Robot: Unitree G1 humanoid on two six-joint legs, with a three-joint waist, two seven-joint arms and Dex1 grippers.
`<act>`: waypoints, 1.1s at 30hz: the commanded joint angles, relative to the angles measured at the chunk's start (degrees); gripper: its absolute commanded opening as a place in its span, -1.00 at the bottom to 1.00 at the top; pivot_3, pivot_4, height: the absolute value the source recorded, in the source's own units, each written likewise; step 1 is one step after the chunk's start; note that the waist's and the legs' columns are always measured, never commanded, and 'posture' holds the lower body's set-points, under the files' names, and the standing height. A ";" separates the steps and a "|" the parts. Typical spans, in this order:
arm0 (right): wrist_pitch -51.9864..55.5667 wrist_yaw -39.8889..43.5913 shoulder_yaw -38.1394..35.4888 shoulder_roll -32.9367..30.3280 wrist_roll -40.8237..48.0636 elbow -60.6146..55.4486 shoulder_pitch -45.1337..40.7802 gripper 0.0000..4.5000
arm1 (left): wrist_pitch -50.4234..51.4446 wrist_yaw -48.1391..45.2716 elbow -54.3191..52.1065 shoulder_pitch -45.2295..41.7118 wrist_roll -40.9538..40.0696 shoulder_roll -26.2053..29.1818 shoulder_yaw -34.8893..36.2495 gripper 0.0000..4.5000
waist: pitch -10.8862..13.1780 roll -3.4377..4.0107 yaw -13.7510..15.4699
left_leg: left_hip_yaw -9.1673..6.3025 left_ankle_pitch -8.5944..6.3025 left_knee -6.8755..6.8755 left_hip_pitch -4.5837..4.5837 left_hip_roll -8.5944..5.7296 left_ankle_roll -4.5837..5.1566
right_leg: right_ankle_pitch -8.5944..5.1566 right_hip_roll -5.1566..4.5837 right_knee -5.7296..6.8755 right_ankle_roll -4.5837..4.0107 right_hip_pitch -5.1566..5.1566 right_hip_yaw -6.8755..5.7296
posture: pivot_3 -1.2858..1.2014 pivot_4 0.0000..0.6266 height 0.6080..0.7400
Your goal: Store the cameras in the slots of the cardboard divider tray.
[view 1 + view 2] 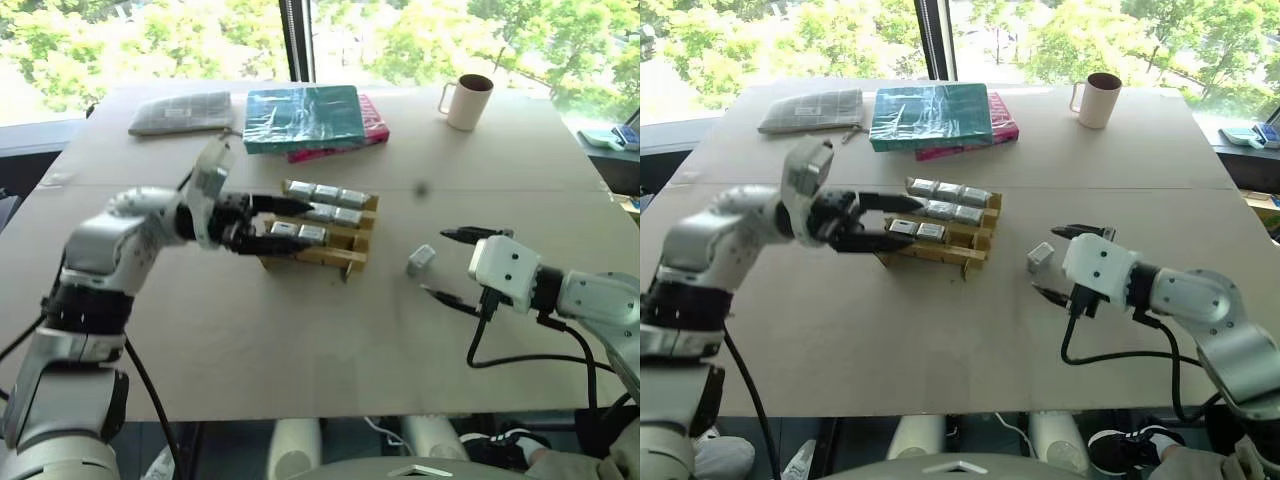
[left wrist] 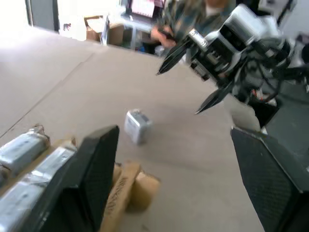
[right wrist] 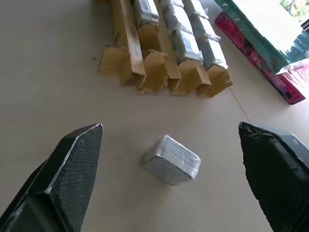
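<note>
From the head camera you see the cardboard divider tray [image 1: 325,235] in the middle of the table [image 1: 300,340], with silver cameras [image 1: 327,194] in most of its slots; eight look stored, and the near row seems to have one slot free. One loose camera [image 1: 421,260] lies on the table to the right of the tray. Your left gripper [image 1: 285,225] hangs over the tray's left side with its fingers apart and nothing in them. Your right gripper [image 1: 452,267] is just beside the loose camera, fingers wide apart and not yet on it. In the left wrist view, the loose camera [image 2: 138,126] sits past the tray's end. In the right wrist view, that camera [image 3: 171,160] lies between your two open fingers [image 3: 67,169], not touching them. You likely have just this one left to store.
</note>
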 commanded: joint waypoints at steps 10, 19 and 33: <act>-21.73 17.02 9.50 1.97 -7.22 25.10 -16.27 1.00 | 0.14 13.76 -24.94 29.03 -3.75 -5.31 15.76 0.69 | -0.01 0.01 1.30 | 0.24 0.00 0.00 0.03 0.02 -0.01 | 0.00 -0.05 -0.01 -0.03 0.03 -0.05 | 0.03 -0.52 1.00; -35.14 22.80 12.68 7.25 -10.49 45.78 -23.77 1.00 | 3.87 23.13 -34.76 32.49 -8.33 -5.24 18.80 0.69 | 0.01 0.03 0.85 | 0.46 0.00 -0.11 0.30 0.04 -0.01 | 0.13 -0.01 0.00 -0.26 0.15 0.04 | 0.03 -0.52 1.00; -24.40 24.72 8.31 10.55 -2.44 38.21 -23.83 -0.67 | 1.76 28.68 -35.39 36.70 -4.03 -7.57 19.40 0.70 | 0.02 0.05 0.74 | 0.79 -0.01 -0.44 0.92 0.13 -0.03 | 0.13 -0.02 -0.04 -0.29 0.49 0.45 | 0.03 -0.52 1.00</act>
